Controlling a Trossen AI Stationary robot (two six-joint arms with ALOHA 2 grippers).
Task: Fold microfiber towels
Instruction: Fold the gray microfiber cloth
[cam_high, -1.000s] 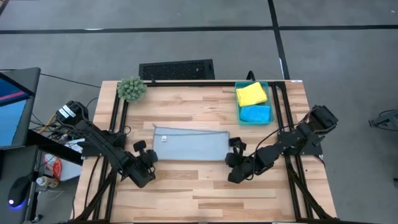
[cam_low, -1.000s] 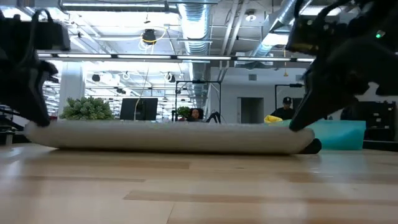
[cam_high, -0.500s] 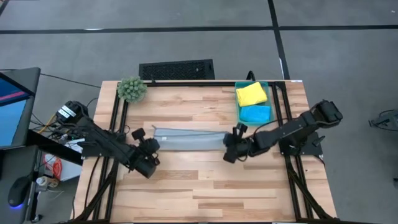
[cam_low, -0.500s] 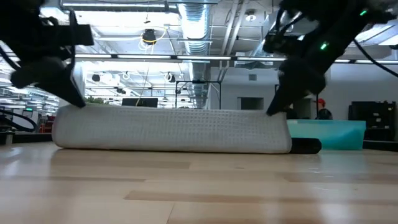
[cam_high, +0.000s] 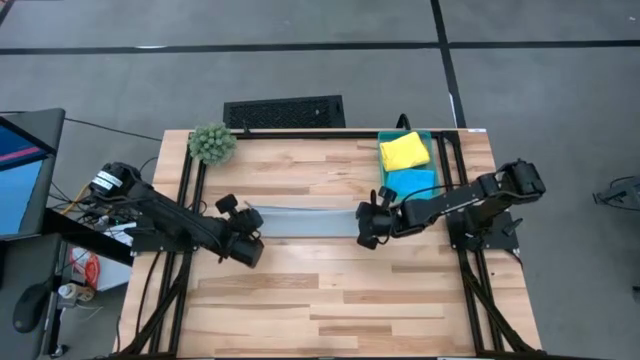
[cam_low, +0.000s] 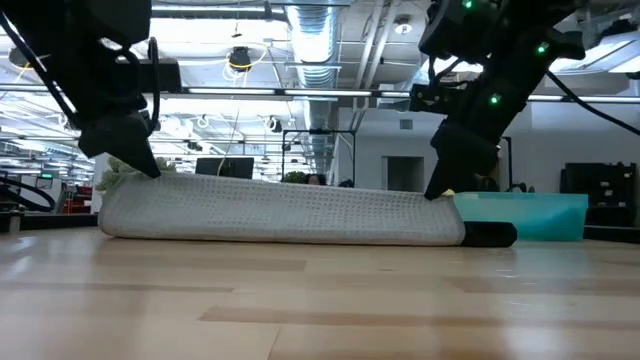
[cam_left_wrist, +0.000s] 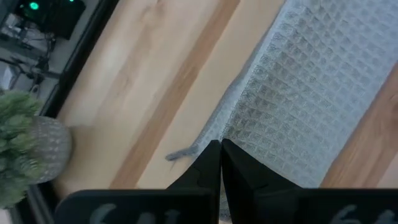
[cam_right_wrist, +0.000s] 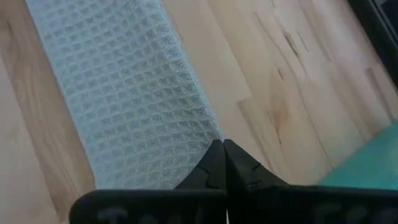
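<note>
Grey towel (cam_high: 300, 220) folded into a narrow strip at table (cam_high: 330, 300) centre, left gripper (cam_high: 246, 238) pinching its 9 o'clock end, right gripper (cam_high: 368, 228) pinching its 3 o'clock end, yellow towel (cam_high: 404, 151) and blue towel (cam_high: 411, 181) in teal bin (cam_high: 432, 160) at 1 o'clock, plant (cam_high: 211, 143) at 11 o'clock.

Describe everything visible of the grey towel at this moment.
The grey towel is a pale waffle-weave cloth, folded into a long narrow band lying across the middle of the wooden table. The left gripper pinches one end, the right gripper the other, both shut on its upper layer.
</note>
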